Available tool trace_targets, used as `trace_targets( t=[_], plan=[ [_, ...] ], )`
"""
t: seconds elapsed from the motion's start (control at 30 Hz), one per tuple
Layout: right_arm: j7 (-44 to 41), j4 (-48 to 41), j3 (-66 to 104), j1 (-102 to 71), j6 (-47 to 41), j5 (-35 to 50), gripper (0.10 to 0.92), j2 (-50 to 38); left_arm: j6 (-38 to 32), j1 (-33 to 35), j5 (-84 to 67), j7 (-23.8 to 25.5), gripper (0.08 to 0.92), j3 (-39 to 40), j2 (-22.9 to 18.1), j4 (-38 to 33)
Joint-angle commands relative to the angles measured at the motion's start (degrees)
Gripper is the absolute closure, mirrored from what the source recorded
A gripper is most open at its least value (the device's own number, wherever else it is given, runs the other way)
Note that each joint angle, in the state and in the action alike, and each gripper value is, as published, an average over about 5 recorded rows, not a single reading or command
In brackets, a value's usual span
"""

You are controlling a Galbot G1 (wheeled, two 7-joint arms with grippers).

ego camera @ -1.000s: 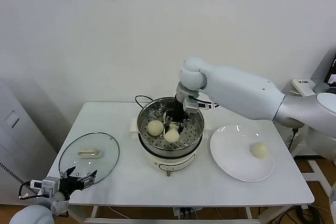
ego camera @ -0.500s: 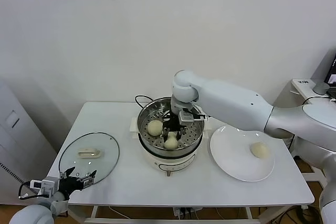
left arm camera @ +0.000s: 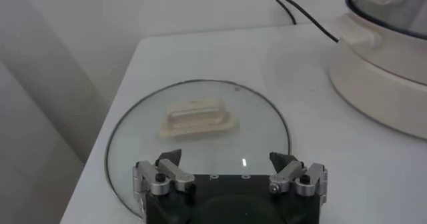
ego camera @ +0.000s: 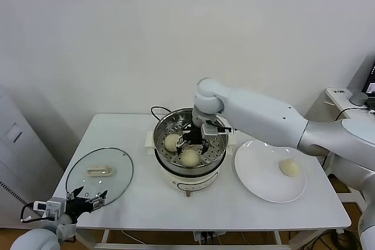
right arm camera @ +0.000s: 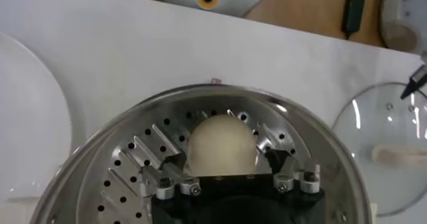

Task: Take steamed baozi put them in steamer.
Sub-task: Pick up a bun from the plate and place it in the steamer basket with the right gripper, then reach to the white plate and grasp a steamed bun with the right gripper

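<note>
The right hand [ego camera: 195, 143] hangs inside the round shiny steel steamer basket [ego camera: 218, 153], its fingers [right arm camera: 165, 187] spread apart on either side of a smooth cream-white dome-shaped baozi [right arm camera: 222, 145] that rests on the perforated floor; whether the pads touch the dough cannot be told. In the head view this bun [ego camera: 190, 157] lies at the front of the basket, and a second cream-white bun [ego camera: 171, 141] sits just beside it toward the robot's left. A third bun [ego camera: 289, 167] lies on the flat white plate [ego camera: 258, 174], well apart from the hand. The left hand [left arm camera: 230, 179] hovers open, low at the worktop [ego camera: 129, 203] edge beside the round glass lid [ego camera: 82, 180]
</note>
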Motion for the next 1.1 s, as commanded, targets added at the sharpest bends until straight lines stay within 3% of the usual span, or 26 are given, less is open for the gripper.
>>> trace_targets(
  t=[0.03, 0.23, 0.53, 0.8, 1.1],
  plan=[
    [0.37, -5.31, 2.60, 5.21, -1.08, 4.30, 0.203, -3.21, 0.03, -0.02, -0.04, -0.02, 0.177, -0.09, 0.23, -0.08],
    [-1.85, -11.67, -2.84, 10.82, -18.34, 17.33, 0.203, -11.28, -0.03, -0.05, -0.12, 0.03, 0.177, -0.02, 0.40, -0.15],
    [-4.94, -20.32, -9.59, 12.12, -30.95, 25.40, 0.203, -18.87, -0.01, -0.16, -0.07, 0.00, 0.177, 0.07, 0.20, -0.17],
    [-5.30, -22.68, -11.61, 8.49, -34.17, 26.24, 0.203, -24.55, 0.04, 0.07, -0.07, 0.00, 0.177, 0.05, 0.12, -0.53],
    [-3.44, -23.81, -6.42, 0.44, -33.31, 20.45, 0.203, -27.35, 0.12, -0.09, 0.01, 0.00, 0.177, 0.32, -0.07, -0.54]
  ],
)
